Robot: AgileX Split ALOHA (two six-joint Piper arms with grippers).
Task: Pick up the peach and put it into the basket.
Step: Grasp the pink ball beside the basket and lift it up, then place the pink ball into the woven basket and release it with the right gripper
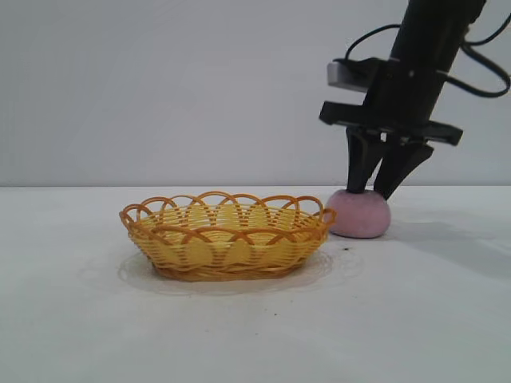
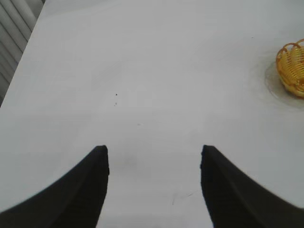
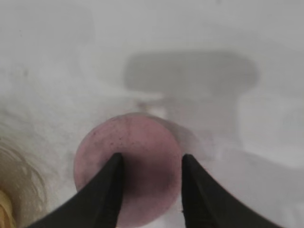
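Note:
The dusty-pink peach (image 1: 359, 217) sits on the white table just right of the yellow wicker basket (image 1: 223, 249), close to its rim. My right gripper (image 1: 372, 194) hangs straight above the peach, open, with its fingertips at the fruit's top. In the right wrist view the peach (image 3: 128, 137) lies under the right gripper (image 3: 152, 157); one fingertip is over the fruit and the other is at its edge. My left gripper (image 2: 154, 149) is open and empty over bare table, far from the basket (image 2: 292, 66), and is out of the exterior view.
A grey wall stands behind the white table (image 1: 88, 319). A blurred bit of the basket's rim shows at the edge of the right wrist view (image 3: 5, 204).

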